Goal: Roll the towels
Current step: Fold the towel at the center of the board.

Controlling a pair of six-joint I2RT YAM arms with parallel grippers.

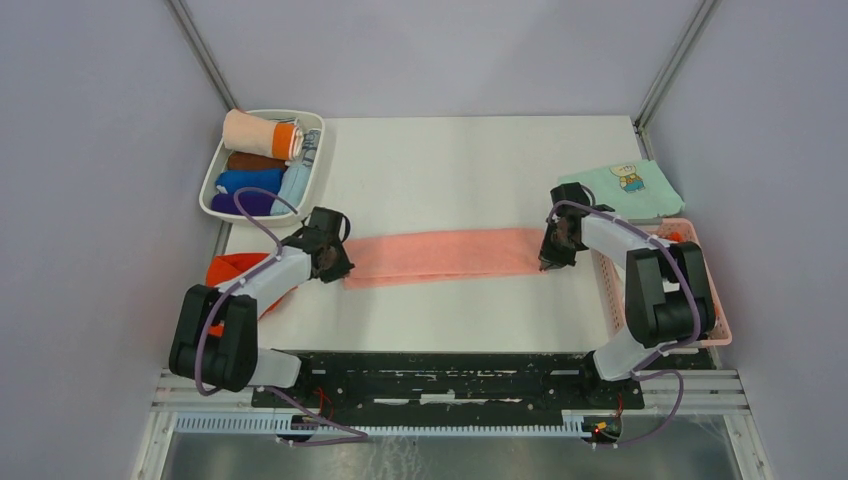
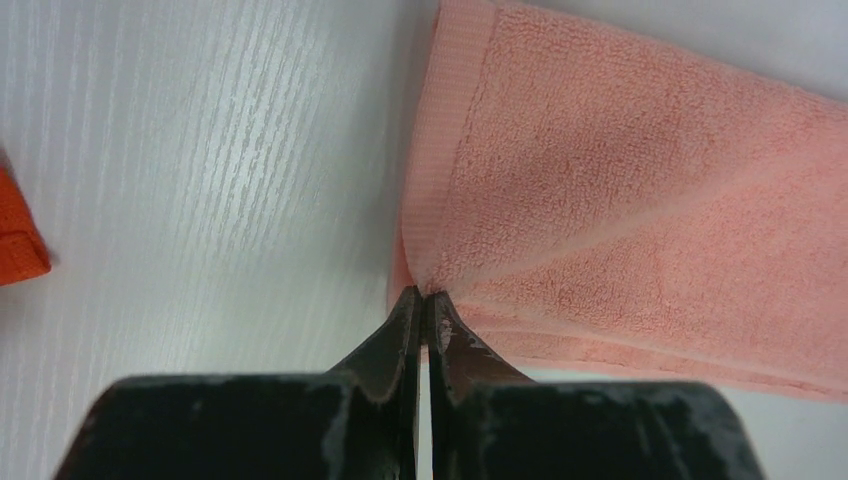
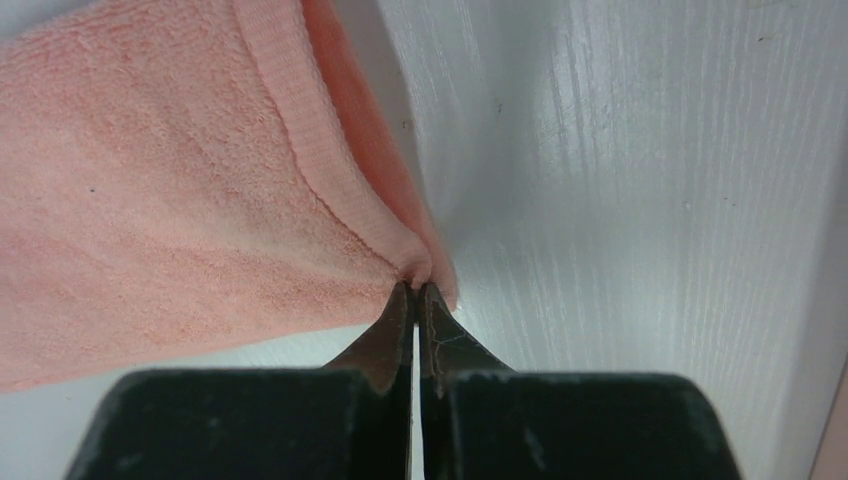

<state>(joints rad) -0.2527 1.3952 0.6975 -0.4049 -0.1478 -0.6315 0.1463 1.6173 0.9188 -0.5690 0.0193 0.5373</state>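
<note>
We've got the pink towel [image 1: 445, 255] laid out long. Our left gripper [image 2: 422, 294] and right gripper [image 3: 415, 286] each pinch one end.

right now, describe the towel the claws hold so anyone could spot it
On the white table, look at the middle. A salmon-pink towel stretches there, its ends pinched by the left claw and right claw. Unlike the red-orange cloth to its left and the mint-green cloth back right, it is a long strip.
</note>
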